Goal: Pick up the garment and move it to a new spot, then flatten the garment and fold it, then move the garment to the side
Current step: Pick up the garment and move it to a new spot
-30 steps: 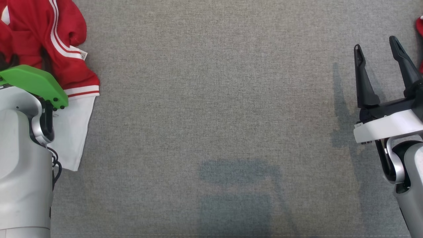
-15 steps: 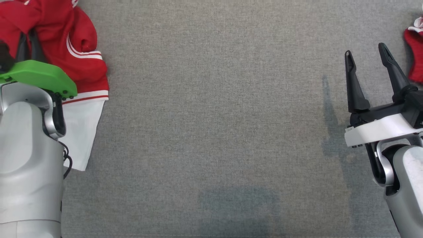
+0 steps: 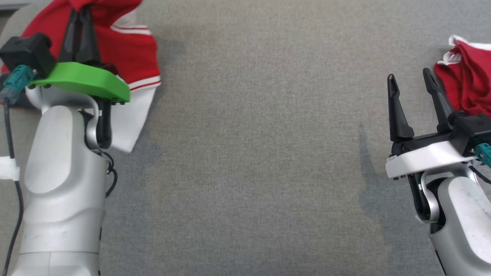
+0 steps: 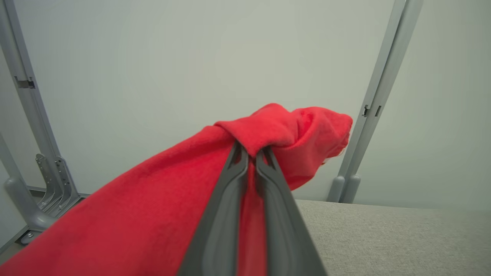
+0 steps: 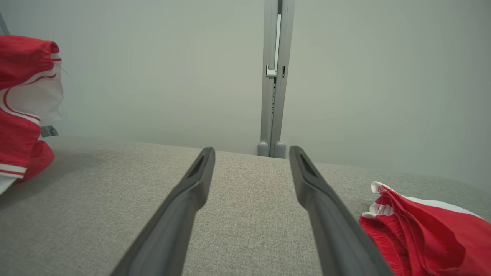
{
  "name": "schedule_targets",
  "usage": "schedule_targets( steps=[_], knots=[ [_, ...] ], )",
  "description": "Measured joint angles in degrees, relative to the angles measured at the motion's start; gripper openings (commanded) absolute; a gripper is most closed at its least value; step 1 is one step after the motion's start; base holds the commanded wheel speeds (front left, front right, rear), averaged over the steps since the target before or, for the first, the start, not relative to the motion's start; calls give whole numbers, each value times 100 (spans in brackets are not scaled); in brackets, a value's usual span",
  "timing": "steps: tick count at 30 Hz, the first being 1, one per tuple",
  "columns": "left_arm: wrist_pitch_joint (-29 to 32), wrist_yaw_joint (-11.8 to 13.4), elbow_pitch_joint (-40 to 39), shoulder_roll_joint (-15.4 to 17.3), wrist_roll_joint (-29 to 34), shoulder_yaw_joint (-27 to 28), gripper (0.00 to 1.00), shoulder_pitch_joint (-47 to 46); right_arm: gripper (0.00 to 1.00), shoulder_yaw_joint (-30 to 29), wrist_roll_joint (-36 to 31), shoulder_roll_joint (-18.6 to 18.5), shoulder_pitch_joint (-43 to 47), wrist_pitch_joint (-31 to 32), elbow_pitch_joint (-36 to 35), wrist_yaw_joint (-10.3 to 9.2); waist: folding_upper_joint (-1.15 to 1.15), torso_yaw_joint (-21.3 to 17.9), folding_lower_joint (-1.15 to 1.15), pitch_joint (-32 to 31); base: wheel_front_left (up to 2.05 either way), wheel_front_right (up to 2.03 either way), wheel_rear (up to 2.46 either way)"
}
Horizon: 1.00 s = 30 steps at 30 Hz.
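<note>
**Red garment (image 3: 130, 50) pinched in the left gripper (image 3: 81, 11) at the far-left end of the grey worktop (image 3: 249, 153).**

Left jaws closed tight on a bunched fold of the red cloth (image 4: 153, 199), with the fabric wrapped over the tips (image 4: 251, 147) and draped down along both sides. White-striped band and white panel hanging beside the left forearm, lower edge seemingly resting on the worktop, though hard to judge from above. From the right wrist, same garment (image 5: 19, 96) at the left. Right gripper (image 3: 409, 76) near the right edge, jaws spread wide with nothing between them (image 5: 252, 151). Just beside it, a crumpled red-and-white heap (image 3: 466, 84) lying on the worktop (image 5: 429, 237).
</note>
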Motion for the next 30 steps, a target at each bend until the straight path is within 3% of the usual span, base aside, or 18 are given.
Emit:
schedule_targets(
  steps=[5, 9, 16, 21, 30],
  knots=[
    [1, -294, -299, -96, -118, -227, 0, 4, 100, -65, 119, 114, 153, -78, 203, -1, 0, -78, 0, -369, 0, 0, 0],
    [0, -385, -526, -110, -156, -455, 0, 118, 100, -78, 156, 138, 377, -96, 370, -2, 0, -159, 0, -668, 0, 0, 0],
    [1, -383, -1488, -110, -235, -489, 0, 454, 100, 27, 188, 268, 687, -103, 563, -2, 0, -335, 0, -1191, 0, 0, 0],
    [-4, -308, -1987, -99, -129, -825, 0, 716, 100, 34, 213, 261, 839, -102, 539, -2, 0, -514, 0, -1466, 0, 0, 0],
    [814, -157, -1833, -88, 59, -1475, 0, 1405, 100, 167, 223, 279, 900, -91, 417, 21, 0, -851, 0, -1516, 0, 0, 0]
  ],
)
